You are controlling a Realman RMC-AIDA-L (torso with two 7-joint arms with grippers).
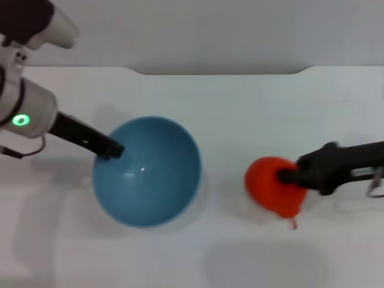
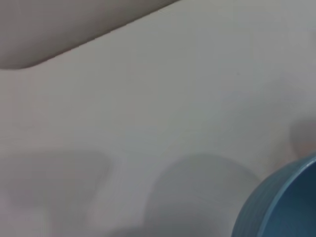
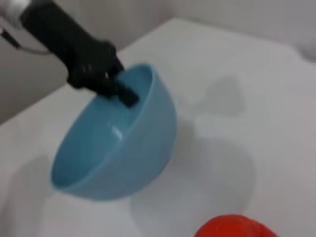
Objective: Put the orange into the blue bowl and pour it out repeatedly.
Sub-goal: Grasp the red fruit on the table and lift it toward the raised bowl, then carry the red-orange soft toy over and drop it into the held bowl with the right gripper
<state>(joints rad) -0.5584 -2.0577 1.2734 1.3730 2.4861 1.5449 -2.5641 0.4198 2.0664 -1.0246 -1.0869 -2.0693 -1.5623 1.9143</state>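
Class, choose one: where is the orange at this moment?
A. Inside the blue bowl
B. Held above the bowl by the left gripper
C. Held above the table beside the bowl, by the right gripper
C: the orange is held above the white table by the right gripper, apart from the empty blue bowl.

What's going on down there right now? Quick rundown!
Left gripper clamped on tilted, empty light-blue bowl's rim. Right gripper grasping lumpy orange-red fruit beside it. Nothing between them.
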